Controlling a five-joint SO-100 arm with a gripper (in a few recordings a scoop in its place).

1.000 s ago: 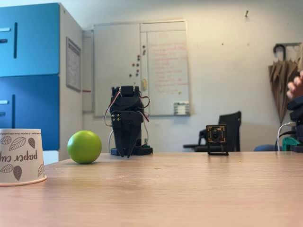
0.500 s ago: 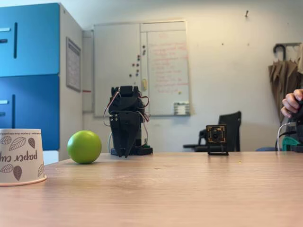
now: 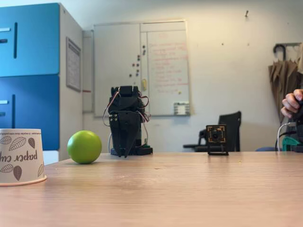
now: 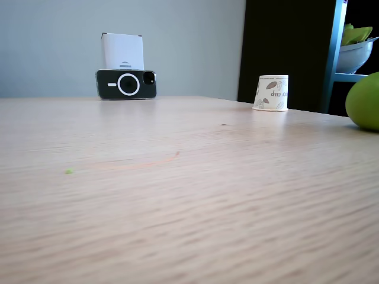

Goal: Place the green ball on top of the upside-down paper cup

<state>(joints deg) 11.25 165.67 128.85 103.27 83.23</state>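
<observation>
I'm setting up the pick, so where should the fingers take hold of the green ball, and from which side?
Take the green ball across its widest middle, coming down from above. It is a smooth sphere resting on the table, so a hold above or below the middle would likely slip off. It sits apart from the upside-down paper cup, leaving both sides free. The gripper hangs behind it, pointing down.

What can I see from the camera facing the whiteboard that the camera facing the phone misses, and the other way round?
The whiteboard-side fixed view has the black arm with its gripper pointing down near the table, a whiteboard, blue cabinets and a small camera on a stand. The other fixed view has a phone propped on its side and a bowl on a shelf. Both show the green ball and the upside-down paper cup, standing apart on the wooden table.
</observation>
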